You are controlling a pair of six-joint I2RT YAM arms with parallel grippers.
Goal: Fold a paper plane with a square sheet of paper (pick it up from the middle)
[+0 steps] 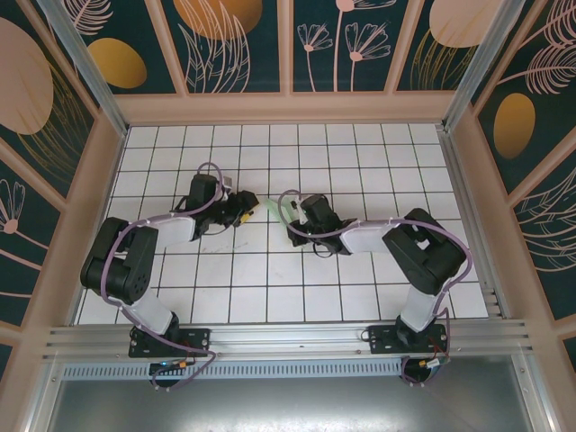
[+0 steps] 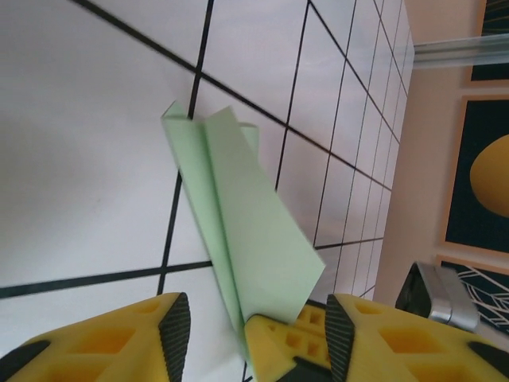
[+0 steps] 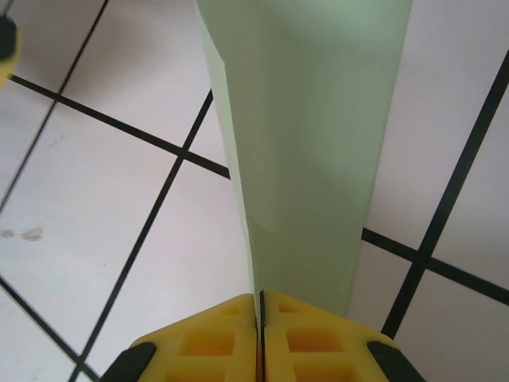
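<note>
The right gripper [image 3: 261, 306] has its jaws pressed flat together on one end of the paper plane [image 3: 310, 159], with the thin green edge caught in the seam between the yellow fingers; this looks like the anchoring hold, keeping the folds stacked so that the other arm can work. The left gripper [image 2: 256, 312] has its jaws standing apart with the paper still beyond them; they are not clamping it, which suits letting go or taking a new hold.

From above, the paper plane [image 1: 270, 209] lies between the left gripper [image 1: 245, 211] and the right gripper [image 1: 292, 219], over the middle of the counter [image 1: 270, 297]; its long axis runs diagonally, from back left to front right. In the left wrist view the paper plane [image 2: 246, 231] widens toward the jaws, with its layered end farthest away; which end is the nose I cannot say.
</note>
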